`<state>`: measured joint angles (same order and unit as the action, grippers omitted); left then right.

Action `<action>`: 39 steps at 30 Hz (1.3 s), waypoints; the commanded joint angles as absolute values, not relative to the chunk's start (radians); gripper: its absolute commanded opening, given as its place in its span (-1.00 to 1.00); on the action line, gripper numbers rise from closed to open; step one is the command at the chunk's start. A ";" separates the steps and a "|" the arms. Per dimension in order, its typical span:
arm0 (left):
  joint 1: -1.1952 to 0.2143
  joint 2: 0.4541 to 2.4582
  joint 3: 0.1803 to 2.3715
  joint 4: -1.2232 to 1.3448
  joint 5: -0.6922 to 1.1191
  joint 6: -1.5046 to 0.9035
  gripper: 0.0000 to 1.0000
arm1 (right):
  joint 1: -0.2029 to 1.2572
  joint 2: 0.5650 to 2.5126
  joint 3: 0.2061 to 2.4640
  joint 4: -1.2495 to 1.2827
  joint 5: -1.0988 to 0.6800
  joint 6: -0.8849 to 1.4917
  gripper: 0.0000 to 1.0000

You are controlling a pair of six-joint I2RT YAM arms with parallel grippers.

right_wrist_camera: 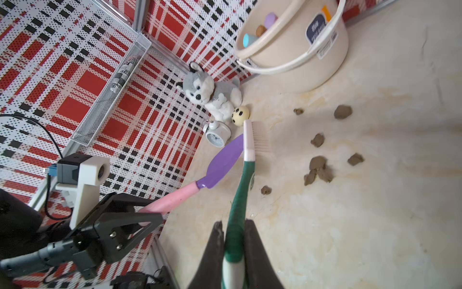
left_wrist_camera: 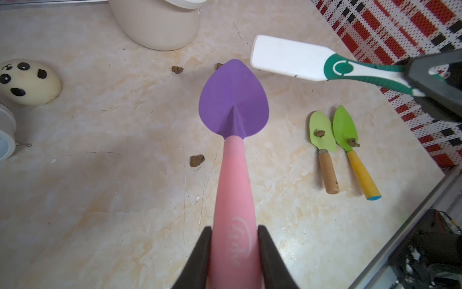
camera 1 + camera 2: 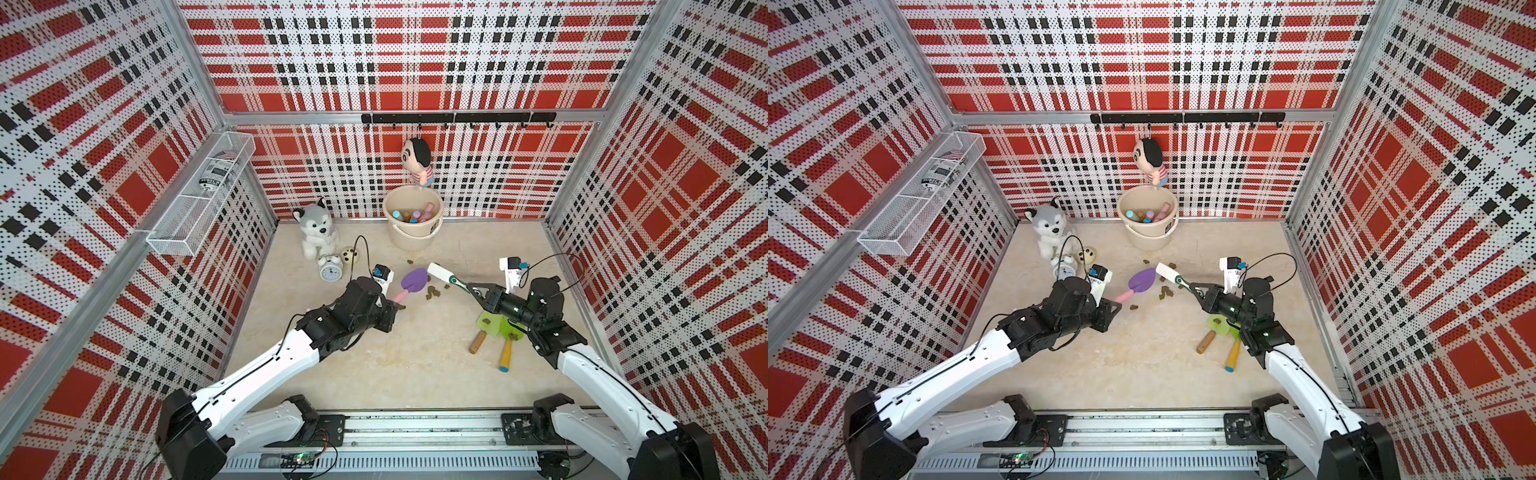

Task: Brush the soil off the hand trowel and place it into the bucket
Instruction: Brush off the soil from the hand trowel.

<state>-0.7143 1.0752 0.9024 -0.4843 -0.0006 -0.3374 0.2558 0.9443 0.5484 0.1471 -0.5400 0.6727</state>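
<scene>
My left gripper [image 2: 235, 229] is shut on the pink handle of the hand trowel [image 2: 233, 100], held well above the table; its purple blade [image 3: 414, 280] shows no soil on it. My right gripper [image 1: 232, 222] is shut on the green handle of a white-headed brush [image 1: 250, 140], whose head [image 3: 440, 273] sits close beside the blade tip; I cannot tell if they touch. Several soil lumps [image 1: 317, 170] lie on the table by the blade [image 3: 432, 293]. The cream bucket [image 3: 411, 239] stands at the back wall and holds several coloured handles.
Two green-bladed trowels [image 2: 321, 132] [image 2: 346, 130] lie under my right arm, each with a soil lump on it. A husky plush [image 3: 316, 230], alarm clock [image 3: 331, 272] and panda ball [image 3: 347, 254] crowd the back left. A doll [image 3: 417, 160] hangs above the bucket.
</scene>
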 commanded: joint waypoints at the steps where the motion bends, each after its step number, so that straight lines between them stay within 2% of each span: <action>1: -0.619 1.033 0.916 -0.434 0.228 -0.356 -1.00 | 0.250 0.896 0.571 0.090 -0.404 0.296 -1.00; 5: -0.559 1.049 1.005 -0.558 0.291 -0.332 -1.00 | 0.281 0.881 0.559 0.041 -0.229 -0.008 -1.00; 8: -0.555 1.076 1.087 -0.657 0.304 -0.292 -1.00 | 0.387 0.862 0.550 -0.013 -0.172 -0.280 -1.00; 14: -0.557 1.139 1.143 -0.756 0.331 -0.243 -1.00 | 0.718 0.785 0.507 -0.009 0.000 -0.698 -1.00; 19: -0.576 1.167 1.168 -0.768 0.335 -0.241 -1.00 | 0.957 0.779 0.474 0.069 0.255 -0.944 -1.00; 22: -0.594 1.185 1.183 -0.794 0.318 -0.228 -1.00 | 0.996 0.787 0.477 0.073 0.318 -1.038 -1.00; 32: -0.621 1.218 1.200 -0.821 0.278 -0.215 -1.00 | 0.997 0.810 0.460 0.134 0.430 -1.161 -1.00; 39: -0.623 1.213 1.192 -0.821 0.274 -0.213 -1.00 | 0.936 0.803 0.427 0.185 0.500 -1.116 -1.00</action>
<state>-0.6170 1.2133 1.1706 -0.8021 0.2802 -0.2298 0.9661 0.8173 0.4377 0.0818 0.4309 -1.1362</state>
